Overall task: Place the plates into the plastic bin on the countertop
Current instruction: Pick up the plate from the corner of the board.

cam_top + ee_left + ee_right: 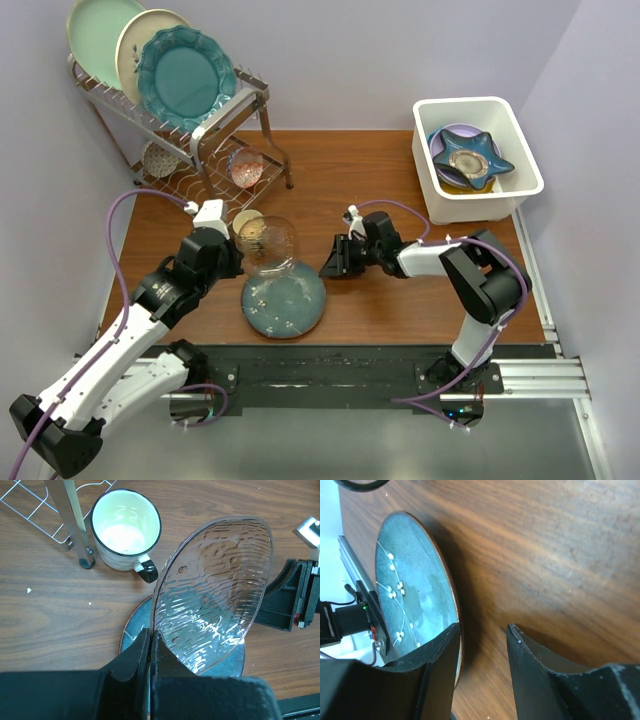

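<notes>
While the left end effector pinches a clear plate by its rim, tilted over the blue dotted plate on the tabletop, the right end effector moves in, partly spread, to grip that plate's edge.

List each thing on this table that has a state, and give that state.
left claw, shut on the clear plate's rim.
clear plate, held tilted above the blue dotted plate.
blue dotted plate, lying flat on the countertop.
right claw, partly open, at that plate's rim.
mug, upright, empty.
plastic bin, holding stacked plates.
</notes>
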Available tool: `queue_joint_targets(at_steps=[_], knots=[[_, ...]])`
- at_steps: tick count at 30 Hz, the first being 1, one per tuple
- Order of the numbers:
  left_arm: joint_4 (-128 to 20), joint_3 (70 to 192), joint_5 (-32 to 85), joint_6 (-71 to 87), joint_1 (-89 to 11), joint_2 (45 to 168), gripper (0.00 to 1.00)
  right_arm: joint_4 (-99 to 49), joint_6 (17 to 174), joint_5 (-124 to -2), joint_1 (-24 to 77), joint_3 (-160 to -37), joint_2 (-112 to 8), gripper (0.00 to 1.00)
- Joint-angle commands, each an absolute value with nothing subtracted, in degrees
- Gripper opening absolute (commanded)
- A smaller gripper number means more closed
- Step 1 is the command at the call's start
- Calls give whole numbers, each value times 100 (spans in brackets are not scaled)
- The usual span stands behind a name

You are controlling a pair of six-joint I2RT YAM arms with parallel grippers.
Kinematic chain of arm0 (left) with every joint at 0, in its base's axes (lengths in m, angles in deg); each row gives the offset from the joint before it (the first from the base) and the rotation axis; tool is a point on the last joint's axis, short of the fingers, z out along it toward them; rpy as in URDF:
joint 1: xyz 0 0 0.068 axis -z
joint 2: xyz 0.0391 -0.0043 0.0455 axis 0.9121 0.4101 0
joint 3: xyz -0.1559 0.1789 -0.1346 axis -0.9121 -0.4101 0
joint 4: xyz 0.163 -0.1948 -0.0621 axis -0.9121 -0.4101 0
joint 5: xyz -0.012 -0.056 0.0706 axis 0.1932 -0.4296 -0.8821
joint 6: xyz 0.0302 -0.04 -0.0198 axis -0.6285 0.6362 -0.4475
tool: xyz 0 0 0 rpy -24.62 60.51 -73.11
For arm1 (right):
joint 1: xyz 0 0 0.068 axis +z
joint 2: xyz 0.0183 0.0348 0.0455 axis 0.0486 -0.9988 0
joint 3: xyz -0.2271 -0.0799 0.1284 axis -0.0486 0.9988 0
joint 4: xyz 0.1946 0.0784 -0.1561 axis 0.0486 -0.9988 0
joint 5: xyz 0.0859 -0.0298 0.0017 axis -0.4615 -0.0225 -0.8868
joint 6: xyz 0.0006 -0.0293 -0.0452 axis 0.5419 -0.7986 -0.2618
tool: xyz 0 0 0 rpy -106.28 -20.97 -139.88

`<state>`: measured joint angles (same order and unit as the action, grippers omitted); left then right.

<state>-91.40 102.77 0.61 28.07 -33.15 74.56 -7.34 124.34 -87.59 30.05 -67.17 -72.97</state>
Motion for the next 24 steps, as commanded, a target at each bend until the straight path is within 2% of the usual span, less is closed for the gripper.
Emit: queue_joint_targets(at_steps=[1,10,20,22,24], knots=[[-8907,10242,53,2715,-3353,7441,0,-715,12535,-8871,3087,-6553,-6988,46],[-8907,10233,62,2715,-3353,7441,0,-636,12553,-9039,3210,-6491,-7031,46],[-8907,10233,44,2715,-3353,7415,0,-461,12614,-9135,3562,-6658,-7620,42],[-8907,10233,53,2715,-3362,7415,0,-233,12702,-9223,3571,-6632,-7821,38],[-8916,10233,36,2715,-3354,7415,0,-57,12781,-9258,3562,-6588,-7936,28]])
